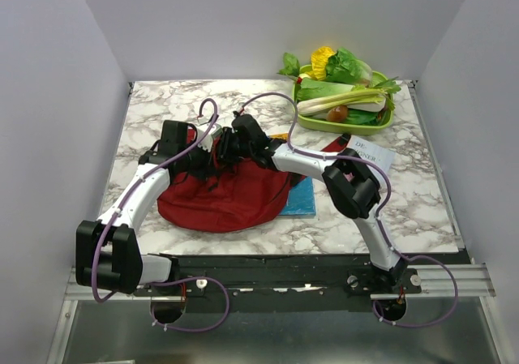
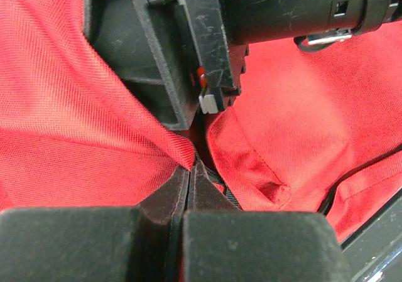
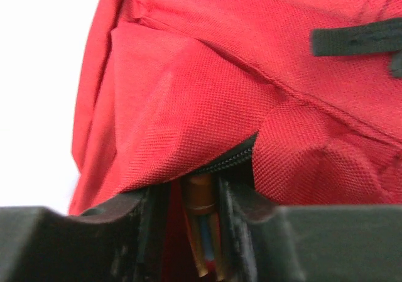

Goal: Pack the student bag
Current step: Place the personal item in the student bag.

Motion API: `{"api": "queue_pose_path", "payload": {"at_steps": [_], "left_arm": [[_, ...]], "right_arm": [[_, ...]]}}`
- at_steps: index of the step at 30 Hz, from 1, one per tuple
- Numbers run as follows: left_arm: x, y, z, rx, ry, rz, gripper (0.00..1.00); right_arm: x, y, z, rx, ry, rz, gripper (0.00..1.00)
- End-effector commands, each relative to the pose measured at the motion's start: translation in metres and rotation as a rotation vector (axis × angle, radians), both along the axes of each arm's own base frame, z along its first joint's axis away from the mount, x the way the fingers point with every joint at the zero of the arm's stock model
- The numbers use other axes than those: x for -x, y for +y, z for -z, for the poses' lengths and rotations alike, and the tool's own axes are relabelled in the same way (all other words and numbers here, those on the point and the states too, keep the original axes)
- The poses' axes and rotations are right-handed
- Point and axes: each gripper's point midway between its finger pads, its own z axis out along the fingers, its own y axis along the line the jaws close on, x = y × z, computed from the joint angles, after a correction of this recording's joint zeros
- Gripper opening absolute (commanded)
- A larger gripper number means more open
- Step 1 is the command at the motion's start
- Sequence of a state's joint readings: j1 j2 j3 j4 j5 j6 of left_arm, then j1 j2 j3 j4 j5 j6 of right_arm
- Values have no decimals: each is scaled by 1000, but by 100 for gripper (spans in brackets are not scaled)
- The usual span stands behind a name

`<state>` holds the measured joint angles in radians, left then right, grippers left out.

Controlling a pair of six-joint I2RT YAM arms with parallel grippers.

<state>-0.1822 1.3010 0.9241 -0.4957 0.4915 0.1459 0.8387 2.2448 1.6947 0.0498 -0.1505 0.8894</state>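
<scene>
The dark red student bag (image 1: 220,195) lies flat in the middle of the marble table. Both grippers meet at its far edge. My left gripper (image 1: 204,148) is shut on a fold of red fabric beside the black zip; in the left wrist view its jaws (image 2: 190,172) are pressed together on the bag (image 2: 75,106). My right gripper (image 1: 231,147) is partly open around a brown and blue pencil-like bundle (image 3: 201,200), its tip at the open zip (image 3: 229,158) of the bag (image 3: 188,93). The inside of the bag is hidden.
A blue flat thing (image 1: 301,196) lies against the bag's right side. A white printed card (image 1: 370,153) lies further right. A green tray (image 1: 388,121) of toy vegetables stands at the back right. The right arm's black wrist (image 2: 282,5) hangs close above my left gripper.
</scene>
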Motion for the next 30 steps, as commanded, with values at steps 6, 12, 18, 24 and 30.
{"api": "queue_pose_path", "payload": {"at_steps": [6, 12, 18, 24, 30], "left_arm": [[-2, 0, 1, 24, -2, 28, 0], [-3, 3, 4, 12, -3, 18, 0], [-3, 4, 3, 9, -9, 15, 0], [-2, 3, 1, 16, -15, 22, 0], [1, 3, -1, 6, -31, 60, 23]], "right_arm": [[24, -39, 0, 154, -64, -54, 57], [28, -47, -30, 157, -150, -109, 58], [28, -60, -19, 202, -154, -67, 53], [27, -77, -3, 256, -139, -10, 31], [42, -102, -24, 243, -236, -6, 42]]}}
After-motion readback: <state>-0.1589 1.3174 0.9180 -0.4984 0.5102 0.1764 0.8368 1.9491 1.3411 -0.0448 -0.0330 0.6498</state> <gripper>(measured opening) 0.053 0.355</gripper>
